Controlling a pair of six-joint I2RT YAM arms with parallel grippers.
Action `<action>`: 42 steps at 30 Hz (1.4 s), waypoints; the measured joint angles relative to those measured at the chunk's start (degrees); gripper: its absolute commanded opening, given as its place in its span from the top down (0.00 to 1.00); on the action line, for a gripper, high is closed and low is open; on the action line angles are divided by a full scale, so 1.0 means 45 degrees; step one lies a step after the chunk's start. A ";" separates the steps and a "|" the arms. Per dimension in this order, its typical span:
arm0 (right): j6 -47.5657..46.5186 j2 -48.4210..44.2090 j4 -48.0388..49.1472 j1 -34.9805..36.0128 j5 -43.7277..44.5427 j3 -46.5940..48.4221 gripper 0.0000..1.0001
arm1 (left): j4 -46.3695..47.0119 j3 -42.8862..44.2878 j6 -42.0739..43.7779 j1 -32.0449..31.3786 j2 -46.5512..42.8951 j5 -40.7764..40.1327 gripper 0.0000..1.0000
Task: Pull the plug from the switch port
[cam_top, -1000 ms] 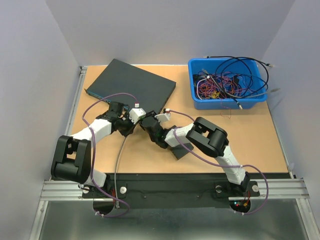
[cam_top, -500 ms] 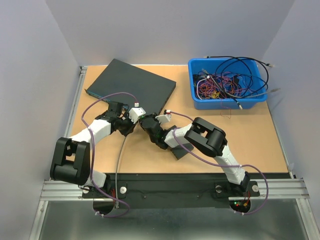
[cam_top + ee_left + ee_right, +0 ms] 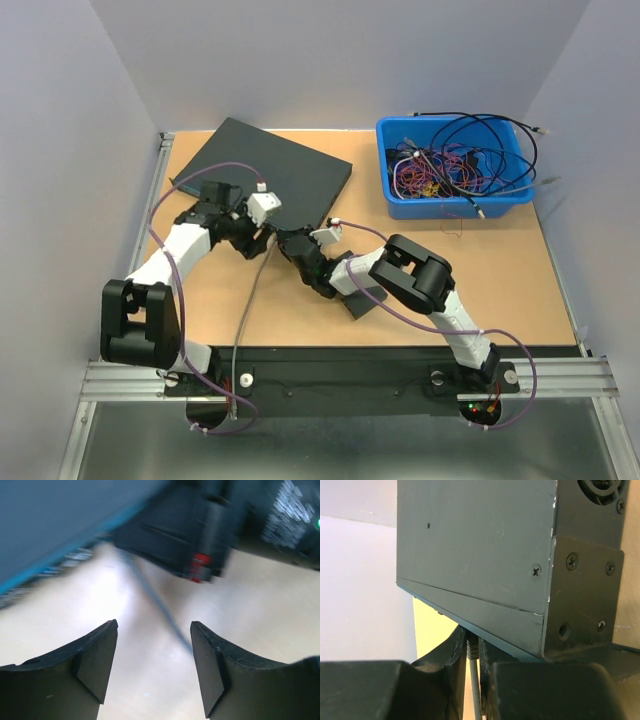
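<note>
Left pincer (image 3: pixel 154 645) withdrawn, released; right pincer (image 3: pixel 470 666) clenching plug (image 3: pixel 472 649); blue bin (image 3: pixel 450 208) holding cables (image 3: pixel 432 175)

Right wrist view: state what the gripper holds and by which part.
The right gripper holds the grey cable, pinched just behind the plug at the switch edge. The left gripper is open, holding nothing.

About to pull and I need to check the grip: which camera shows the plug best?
Right wrist: the plug sits at the switch edge, close inside the right gripper. The top view hides it behind the arms, showing only its grey cable. The left wrist view shows just a blurred stretch of cable.
</note>
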 measured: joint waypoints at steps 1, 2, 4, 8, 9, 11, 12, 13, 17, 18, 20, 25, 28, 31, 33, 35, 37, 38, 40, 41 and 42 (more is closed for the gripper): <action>0.0000 0.0000 0.0005 0.0000 -0.0044 -0.0005 1.00 | -0.0015 0.0432 0.0024 0.0306 0.0000 0.0126 0.30; 0.0000 -0.0005 0.0005 0.0000 -0.0092 -0.0015 1.00 | -0.0024 0.0724 0.0058 0.0500 0.0000 0.0238 0.30; -0.0068 -0.0019 -0.0005 0.0019 -0.0141 -0.0019 1.00 | -0.0039 0.1214 0.0131 0.0996 0.0010 0.0403 0.31; -0.0131 -0.0019 -0.0005 0.0034 -0.0194 -0.0034 0.99 | 0.0345 0.1496 0.0053 0.1355 0.0112 0.0214 0.31; -0.0141 -0.0034 0.0029 0.0039 -0.0287 -0.0083 1.00 | 0.0544 0.1496 -0.0015 0.1345 0.0272 0.0131 0.31; -0.0151 -0.0078 0.0044 0.0039 -0.0539 -0.0146 1.00 | 0.0874 0.1574 -0.0151 0.1341 0.0782 -0.0010 0.31; -0.0165 -0.0092 0.0068 0.0034 -0.0699 -0.0189 1.00 | 0.0952 0.1656 -0.0194 0.1336 0.1069 -0.0024 0.31; -0.0165 -0.0107 0.0083 0.0034 -0.0763 -0.0233 1.00 | 0.1025 0.1734 -0.0238 0.1336 0.1365 -0.0053 0.31; -0.0350 -0.0180 0.0355 0.0029 -0.1015 -0.0787 0.99 | 0.1239 0.1972 -0.0452 0.1336 0.2467 -0.0073 0.31; -0.0457 -0.0209 0.0340 0.0044 -0.1030 -0.0962 1.00 | 0.1224 0.1972 -0.0476 0.1341 0.2531 -0.0078 0.31; -0.0729 -0.0223 0.0534 0.0073 -0.1117 -0.1088 0.99 | 0.1297 0.1972 -0.0554 0.1341 0.2526 -0.0087 0.31; -0.0563 -0.0321 0.0641 0.0044 -0.1564 -0.1302 0.99 | 0.1598 0.1977 -0.0651 0.1341 0.2521 -0.0097 0.31; -0.0782 -0.0549 0.0500 0.0044 -0.1841 -0.1452 1.00 | 0.1583 0.1977 -0.0646 0.1341 0.2511 -0.0087 0.31; -0.1394 -0.1219 0.0102 0.0053 -0.2259 -0.1821 1.00 | 0.1462 0.1977 -0.0631 0.1360 0.2404 -0.0053 0.31; -0.1914 -0.1821 -0.0112 0.0053 -0.2492 -0.2108 1.00 | 0.1190 0.2001 -0.0617 0.1433 0.2171 0.0078 0.31; -0.2545 -0.2429 -0.0165 0.0053 -0.2618 -0.2293 0.99 | 0.0942 0.2079 -0.0588 0.1559 0.1894 0.0170 0.31; -0.3303 -0.3230 -0.0214 0.0053 -0.2735 -0.2540 0.99 | 0.0631 0.2268 -0.0549 0.1705 0.1540 0.0272 0.31; -0.3827 -0.3662 -0.0257 0.0053 -0.2822 -0.2647 1.00 | 0.0515 0.2385 -0.0539 0.1768 0.1379 0.0301 0.31; -0.4736 -0.4677 -0.0330 0.0053 -0.2837 -0.2773 1.00 | 0.0330 0.2599 -0.0495 0.1894 0.1073 0.0335 0.31; -0.5353 -0.5231 -0.0325 0.0058 -0.2817 -0.2778 1.00 | 0.0209 0.2749 -0.0471 0.1977 0.0879 0.0345 0.31; -0.5916 -0.5765 -0.0355 0.0058 -0.2783 -0.2783 1.00 | 0.0131 0.2846 -0.0452 0.2030 0.0743 0.0355 0.31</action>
